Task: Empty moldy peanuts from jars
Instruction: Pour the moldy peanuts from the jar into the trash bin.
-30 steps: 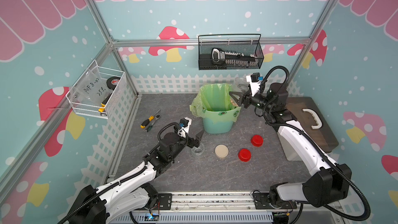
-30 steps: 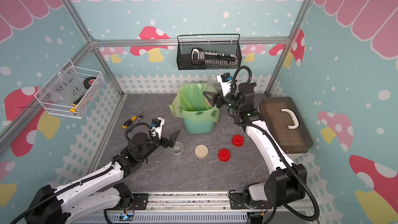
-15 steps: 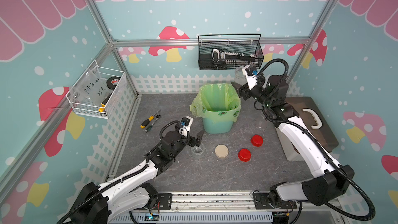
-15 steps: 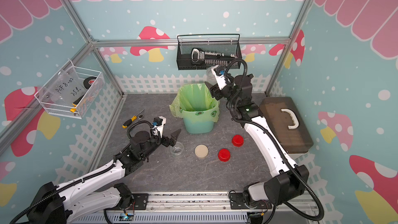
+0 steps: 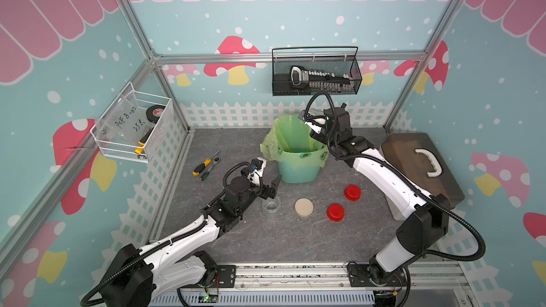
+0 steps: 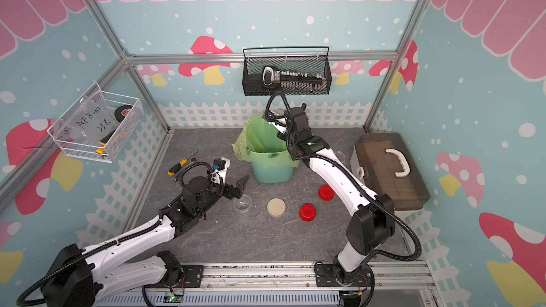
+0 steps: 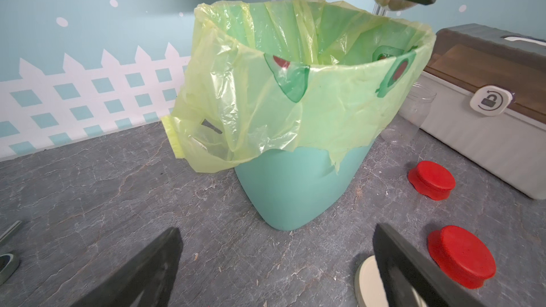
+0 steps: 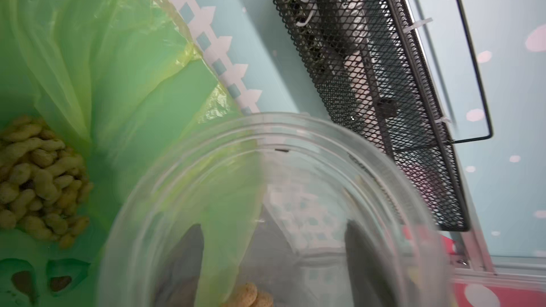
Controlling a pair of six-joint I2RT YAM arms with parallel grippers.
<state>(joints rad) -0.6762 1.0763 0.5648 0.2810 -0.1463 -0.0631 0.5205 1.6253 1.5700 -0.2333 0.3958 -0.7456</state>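
**Rear:** The bin [image 5: 298, 169] stood at the rear centre of the tabletop [image 5: 295, 240]. The right pincer [image 8: 274, 231], clamped on a tilted jar [image 8: 325, 178], partly took up its mouth. A wall basket [image 5: 316, 75] hung close above them.

**Right side:** The toolbox [image 5: 419, 169] closed this side off, and a third jar [image 7: 413, 113] filled the gap between it and the bin.

**Middle:** An open jar [image 5: 271, 206], a beige lid [image 5: 304, 208] and two red lids [image 5: 335, 212] stood across it, with narrow gaps between. The left pincer [image 5: 274, 186], jaws wide, hung between the open jar and the bin.

**Left rear:** A screwdriver [image 5: 204, 166] lay here.

**Front:** Bare tabletop ran along the front.

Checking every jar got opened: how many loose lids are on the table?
3: the beige lid in front of the teal bin, the front red lid beside it, and the rear red lid nearer the toolbox. None seems hidden.
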